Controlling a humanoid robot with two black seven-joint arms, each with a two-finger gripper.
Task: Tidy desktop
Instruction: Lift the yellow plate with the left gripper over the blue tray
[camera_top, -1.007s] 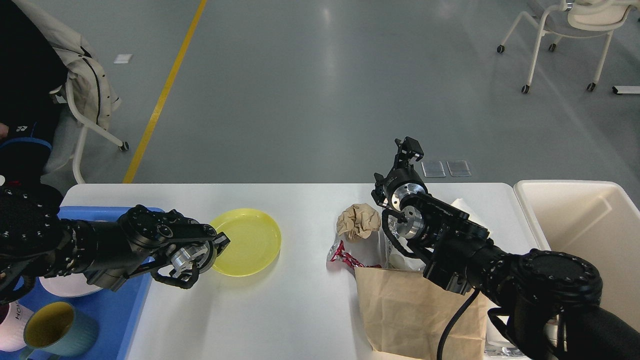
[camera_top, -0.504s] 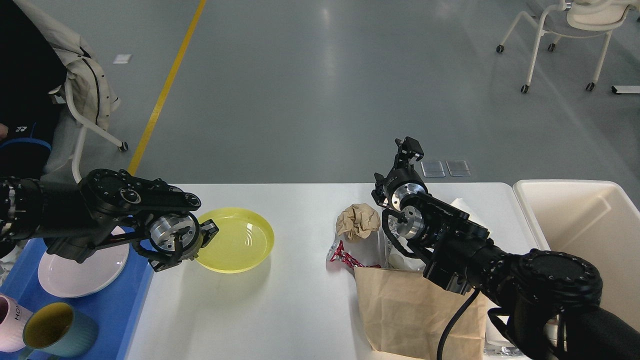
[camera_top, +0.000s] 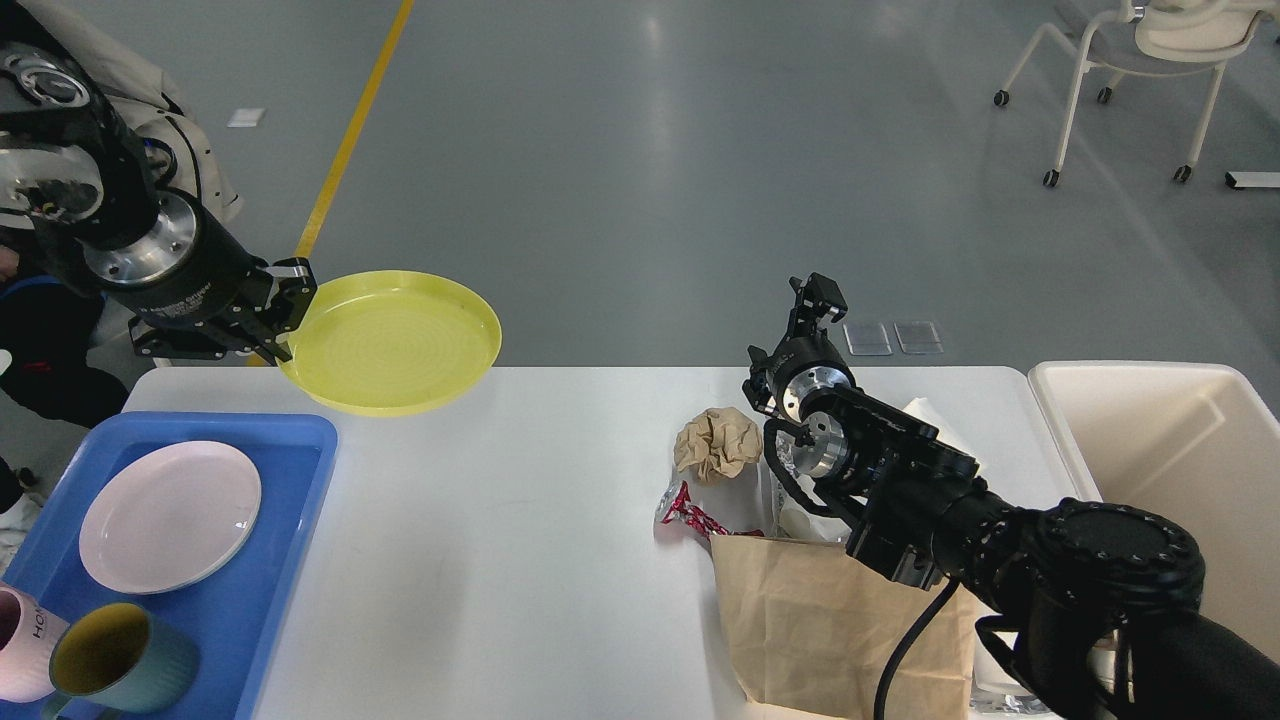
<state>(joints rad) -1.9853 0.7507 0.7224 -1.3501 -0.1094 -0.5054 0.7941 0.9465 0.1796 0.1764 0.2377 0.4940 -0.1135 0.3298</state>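
Observation:
The white desktop (camera_top: 520, 560) fills the lower half of the head view. My left gripper (camera_top: 285, 318) is raised above its far left corner, shut on the rim of a yellow plate (camera_top: 395, 340) held in the air, nearly level. A crumpled brown paper ball (camera_top: 717, 443), a red-and-white wrapper (camera_top: 683, 512) and a flat brown paper bag (camera_top: 830, 625) lie right of centre. My right gripper (camera_top: 818, 296) hangs above the far edge behind the paper ball; its fingers are open.
A blue tray (camera_top: 290, 500) at the left edge holds a pale pink plate (camera_top: 168, 514), a teal mug (camera_top: 120, 660) and a pink mug (camera_top: 20, 655). A cream bin (camera_top: 1170, 460) stands at the right end. Chairs stand on the grey floor beyond.
My left gripper has lifted the yellow plate off the desktop, up and to the left, uncovering the tray and pink plate. The right arm has not moved.

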